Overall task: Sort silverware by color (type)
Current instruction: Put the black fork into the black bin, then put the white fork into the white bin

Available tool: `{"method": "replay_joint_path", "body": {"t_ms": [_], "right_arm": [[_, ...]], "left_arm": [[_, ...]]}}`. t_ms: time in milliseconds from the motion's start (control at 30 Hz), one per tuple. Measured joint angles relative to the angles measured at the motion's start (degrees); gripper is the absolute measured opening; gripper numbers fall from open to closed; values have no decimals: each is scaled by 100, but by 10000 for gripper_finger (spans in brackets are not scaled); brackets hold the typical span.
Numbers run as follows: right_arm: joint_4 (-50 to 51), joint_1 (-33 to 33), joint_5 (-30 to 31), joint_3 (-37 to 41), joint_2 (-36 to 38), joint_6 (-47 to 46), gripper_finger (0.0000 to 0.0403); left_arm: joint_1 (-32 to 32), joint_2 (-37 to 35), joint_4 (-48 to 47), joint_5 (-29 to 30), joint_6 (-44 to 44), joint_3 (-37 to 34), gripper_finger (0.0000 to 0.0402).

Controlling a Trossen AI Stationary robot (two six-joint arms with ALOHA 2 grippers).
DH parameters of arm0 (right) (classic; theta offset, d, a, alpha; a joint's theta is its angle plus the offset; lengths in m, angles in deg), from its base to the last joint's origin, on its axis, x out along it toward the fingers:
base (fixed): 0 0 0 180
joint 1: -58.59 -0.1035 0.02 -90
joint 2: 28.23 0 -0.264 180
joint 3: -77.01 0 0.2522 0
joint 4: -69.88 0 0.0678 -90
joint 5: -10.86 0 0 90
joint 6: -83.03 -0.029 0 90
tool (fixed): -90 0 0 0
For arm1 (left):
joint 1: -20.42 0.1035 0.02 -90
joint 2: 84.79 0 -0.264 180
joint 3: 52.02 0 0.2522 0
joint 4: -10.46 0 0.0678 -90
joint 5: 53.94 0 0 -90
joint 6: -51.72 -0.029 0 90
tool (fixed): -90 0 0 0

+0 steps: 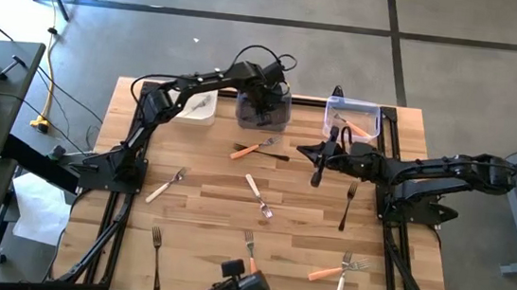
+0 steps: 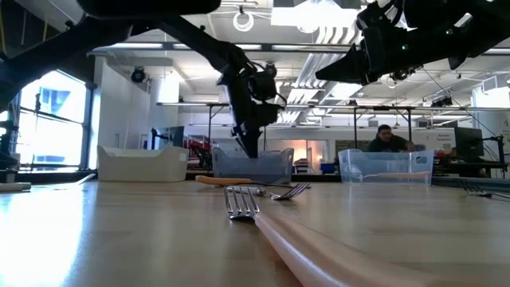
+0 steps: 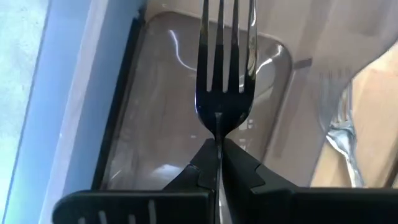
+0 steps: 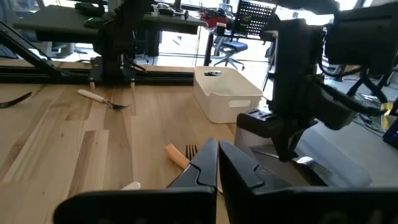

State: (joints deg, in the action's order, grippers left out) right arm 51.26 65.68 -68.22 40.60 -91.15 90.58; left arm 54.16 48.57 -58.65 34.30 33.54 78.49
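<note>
Silverware [image 1: 259, 199] lies scattered on the wooden table [image 1: 204, 211]; left end effector [image 3: 218, 149] clamps a dark fork [image 3: 224, 74]; right end effector [image 4: 217, 155] together.

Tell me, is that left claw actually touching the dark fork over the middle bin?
Touching. The left wrist view shows the left gripper shut on the dark fork, its fingertips pinching the fork's neck, with the grey bin below.

- No text, label, brand, number or sign can be read on anything in any view.
</note>
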Motion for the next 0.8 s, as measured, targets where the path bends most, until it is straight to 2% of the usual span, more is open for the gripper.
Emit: {"method": "replay_joint_path", "body": {"t_ms": [533,800], "right_arm": [[0,0,0,0,-2,-20,0],[-2,0,0,0,-2,-19,0]], "left_arm": [[162,349,-37,-240,-63,-2,2],[162,363,5,-221,-52,-2,32]]}}
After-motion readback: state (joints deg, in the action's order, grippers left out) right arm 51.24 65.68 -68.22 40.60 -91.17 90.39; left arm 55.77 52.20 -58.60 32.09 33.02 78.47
